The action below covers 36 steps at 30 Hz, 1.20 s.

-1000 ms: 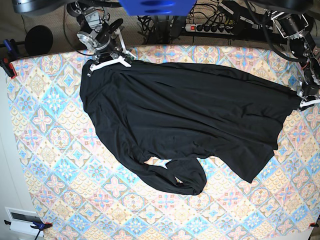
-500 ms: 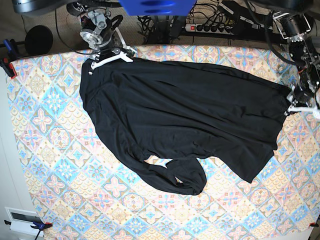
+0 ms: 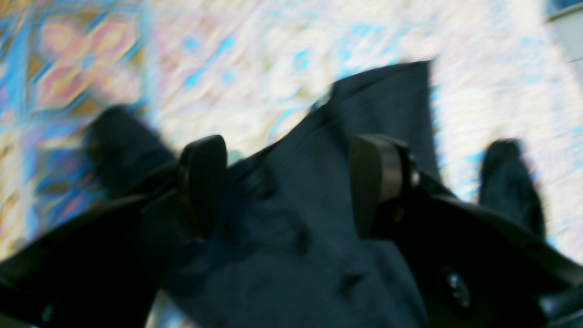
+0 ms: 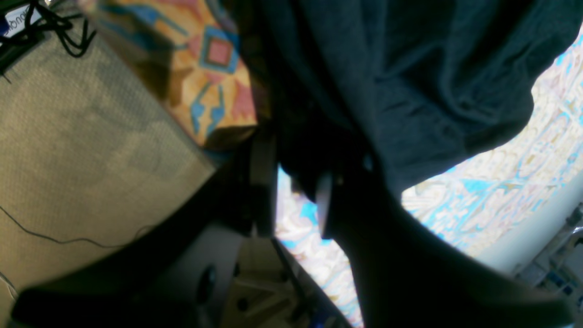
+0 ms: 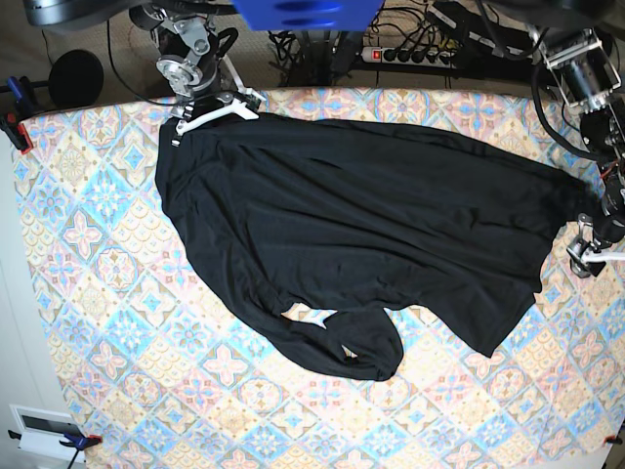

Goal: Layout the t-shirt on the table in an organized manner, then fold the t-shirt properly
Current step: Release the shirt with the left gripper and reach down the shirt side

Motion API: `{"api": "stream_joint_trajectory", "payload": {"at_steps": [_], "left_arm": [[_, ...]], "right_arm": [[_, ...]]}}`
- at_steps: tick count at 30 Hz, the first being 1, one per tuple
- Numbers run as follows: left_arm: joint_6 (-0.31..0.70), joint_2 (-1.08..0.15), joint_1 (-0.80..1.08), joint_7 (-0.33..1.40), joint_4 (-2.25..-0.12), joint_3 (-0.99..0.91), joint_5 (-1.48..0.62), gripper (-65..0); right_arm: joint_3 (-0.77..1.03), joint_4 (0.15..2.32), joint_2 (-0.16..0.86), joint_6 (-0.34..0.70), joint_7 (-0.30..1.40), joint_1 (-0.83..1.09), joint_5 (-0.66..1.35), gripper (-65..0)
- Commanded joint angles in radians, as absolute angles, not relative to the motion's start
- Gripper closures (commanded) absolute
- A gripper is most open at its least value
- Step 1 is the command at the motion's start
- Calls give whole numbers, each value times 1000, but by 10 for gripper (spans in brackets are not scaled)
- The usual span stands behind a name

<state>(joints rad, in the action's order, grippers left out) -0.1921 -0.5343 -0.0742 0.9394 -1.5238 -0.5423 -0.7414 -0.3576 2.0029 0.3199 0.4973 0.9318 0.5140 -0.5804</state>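
The black t-shirt lies spread across the table, with a bunched sleeve loop at its near edge. In the base view my right gripper stands at the shirt's far left corner. The right wrist view shows that gripper with a gap between its fingers, patterned cloth showing through, and the t-shirt just beyond the tips. My left gripper hangs beside the shirt's right corner. In the blurred left wrist view it is wide open above the t-shirt, gripping nothing.
A power strip and cables lie behind the table's far edge. A black round object and clamps sit at the far left corner. A white box is at the near left. The floor shows past the table corner.
My left gripper opened wide, let go of the shirt's right corner and moved toward the near side. My right gripper's fingers parted at the far left corner.
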Motion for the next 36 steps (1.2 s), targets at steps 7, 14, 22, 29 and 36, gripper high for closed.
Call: {"api": "stream_joint_trajectory", "payload": {"at_steps": [7,14,22,29,36], "left_arm": [[-189,-499,-349,845,-1293,-421,-699,-394],[-189,-447,-541,559,-941,-182,-555,-391],[-189,-380,-717,165,-495,111,-437,-391],[-193,-300,-789,-30,-302,283,-364,-392],[-196,-288,-720,-27,-300,302,-367,-392]], "right_arm": [[-344,2014,323,504,875,538,-588,-141],[-305,2014,289,504,872,519,-587,-141],[-214,2015,278,504,871,501,-532,-141],[-177,2023,278,504,871,501,-518,-141],[-136,2028,239,504,868,499,-518,-141]]}}
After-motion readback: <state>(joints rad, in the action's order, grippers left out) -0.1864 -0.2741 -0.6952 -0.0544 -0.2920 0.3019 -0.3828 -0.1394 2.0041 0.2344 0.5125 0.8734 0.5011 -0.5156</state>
